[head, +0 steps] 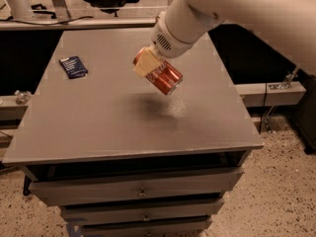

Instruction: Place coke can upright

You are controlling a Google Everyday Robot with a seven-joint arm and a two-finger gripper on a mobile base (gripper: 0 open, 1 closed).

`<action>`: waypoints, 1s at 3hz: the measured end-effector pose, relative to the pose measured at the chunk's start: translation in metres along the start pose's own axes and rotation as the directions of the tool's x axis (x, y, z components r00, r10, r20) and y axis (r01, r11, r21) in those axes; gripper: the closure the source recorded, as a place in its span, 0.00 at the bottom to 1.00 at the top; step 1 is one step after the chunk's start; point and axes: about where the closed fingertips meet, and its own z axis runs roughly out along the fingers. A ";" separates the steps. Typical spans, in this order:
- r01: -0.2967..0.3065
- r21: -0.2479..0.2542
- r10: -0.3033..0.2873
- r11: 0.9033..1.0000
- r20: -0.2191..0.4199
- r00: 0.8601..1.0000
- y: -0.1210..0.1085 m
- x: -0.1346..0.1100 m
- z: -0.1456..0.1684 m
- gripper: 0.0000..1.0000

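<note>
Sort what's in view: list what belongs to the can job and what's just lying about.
Job: coke can, tilted, held clear of the table; tool, over the table's middle, shut on the can.
Lying about: dark blue packet, flat on the table, picture left.

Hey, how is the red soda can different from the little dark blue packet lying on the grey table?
The red aluminium coke can is cylindrical; the flat dark blue packet is thin and rectangular. The can hangs tilted above the middle of the grey table, clamped in the end effector; the packet lies flat near the far left edge, untouched. Both are small.
</note>
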 end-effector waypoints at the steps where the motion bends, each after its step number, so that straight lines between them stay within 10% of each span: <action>1: 0.004 -0.038 0.004 0.999 0.202 0.979 -0.008 -0.016 -0.029 1.00; 2: 0.011 -0.061 0.014 0.998 0.401 0.916 -0.010 -0.031 -0.056 1.00; 3: -0.014 -0.100 0.069 0.995 0.570 0.819 -0.010 -0.035 -0.068 1.00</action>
